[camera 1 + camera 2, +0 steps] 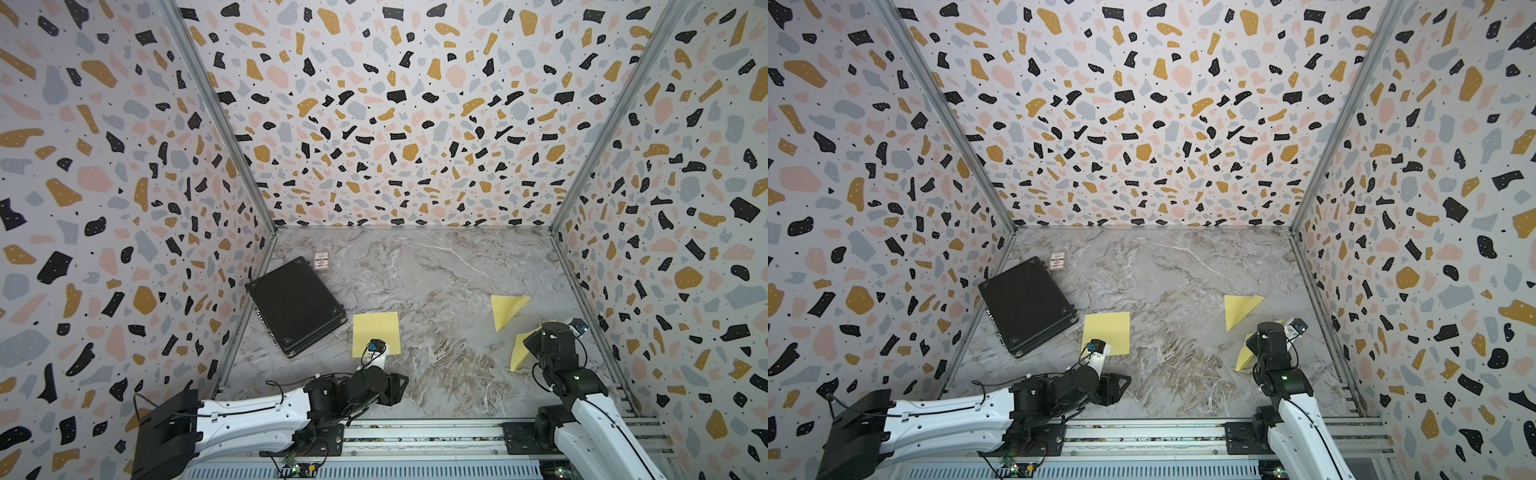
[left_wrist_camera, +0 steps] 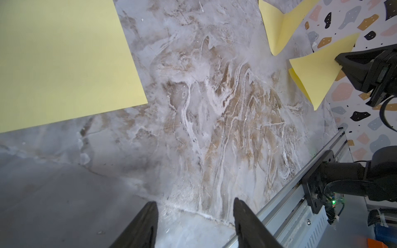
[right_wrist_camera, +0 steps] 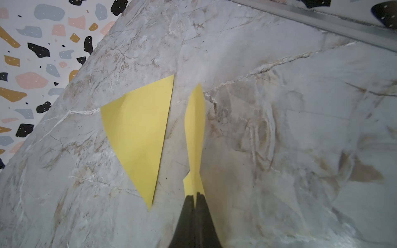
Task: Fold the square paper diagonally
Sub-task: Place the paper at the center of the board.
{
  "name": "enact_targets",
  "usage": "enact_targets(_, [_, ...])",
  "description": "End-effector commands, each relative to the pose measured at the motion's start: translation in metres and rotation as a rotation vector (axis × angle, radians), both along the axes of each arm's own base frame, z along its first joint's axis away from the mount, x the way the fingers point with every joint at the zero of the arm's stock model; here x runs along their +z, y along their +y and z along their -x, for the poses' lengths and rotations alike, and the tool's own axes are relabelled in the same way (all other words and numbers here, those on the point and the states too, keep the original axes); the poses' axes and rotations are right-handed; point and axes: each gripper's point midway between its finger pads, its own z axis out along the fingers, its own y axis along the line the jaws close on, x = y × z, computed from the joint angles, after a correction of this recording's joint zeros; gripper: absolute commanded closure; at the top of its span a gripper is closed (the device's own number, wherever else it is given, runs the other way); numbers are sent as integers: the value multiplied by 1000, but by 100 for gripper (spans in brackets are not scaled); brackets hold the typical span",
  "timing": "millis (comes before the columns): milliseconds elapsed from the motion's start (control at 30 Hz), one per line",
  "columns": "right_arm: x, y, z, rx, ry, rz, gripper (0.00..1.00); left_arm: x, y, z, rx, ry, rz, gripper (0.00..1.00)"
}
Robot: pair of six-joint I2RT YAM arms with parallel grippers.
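Marble-patterned grey counter [image 1: 436, 274] fills the floor of a booth with terrazzo-print walls [image 1: 374, 104] on three sides. Near the counter's right edge, the right gripper [image 3: 196, 194] has its jaws closed on a folded yellow paper [image 3: 194, 137], pinching it by one end so it is lifted at an angle; in both top views the arm hides much of this sheet [image 1: 519, 353]. Just beside it, toward the back of the counter, a second yellow paper [image 1: 505, 309] lies folded into a triangle, with one corner slightly raised. A flat, unfolded yellow square sheet [image 1: 376, 332] lies left of centre toward the front edge. The left gripper [image 2: 194, 216] hangs above bare counter just in front of that sheet, its jaws moderately apart with nothing between them. A black case [image 1: 297, 307] rests near the left edge, close to the flat sheet. A small card box [image 1: 322, 262] lies behind the case, toward the back left corner.
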Motion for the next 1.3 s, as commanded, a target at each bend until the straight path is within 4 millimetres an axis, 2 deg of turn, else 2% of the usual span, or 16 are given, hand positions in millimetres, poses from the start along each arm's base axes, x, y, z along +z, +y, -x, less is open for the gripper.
enact_targets(0, [10,8,-25,63,-109,-92,100,1,-1,-1,9,-6,18,40])
enact_targets(100, [5,1,-33,39,-132,-139,100,-1,0,-1,10,-6,15,40])
enact_targets(233, [-4,-15,-32,-1,-92,-76,100,-3,1,-2,13,-5,12,40])
enact_targets(333, [-20,-29,-22,-62,4,-47,100,-3,1,-1,15,-4,14,40])
enact_targets(533, [-57,-36,-15,-136,143,-108,99,-4,-2,-2,11,-4,17,40])
enact_targets(633, [-62,-41,-16,-167,179,-111,94,-6,-2,-1,11,5,10,40])
enact_targets(733, [-59,-46,-18,-184,186,-90,88,-9,0,-1,17,8,4,40])
enact_targets(800, [-60,-53,-10,-228,219,-68,84,-9,0,-2,22,6,4,40])
enact_targets(867, [-59,-57,-8,-255,221,-55,76,-10,0,-2,23,5,3,40])
enact_targets(933, [-61,-55,-7,-251,232,-62,66,-10,0,-2,21,6,0,40])
enact_targets(1000, [-62,-51,-6,-226,250,-78,60,-11,-1,-2,19,7,-5,40])
enact_targets(1267, [-69,-16,12,-64,396,-193,56,-14,0,-3,25,12,-22,40])
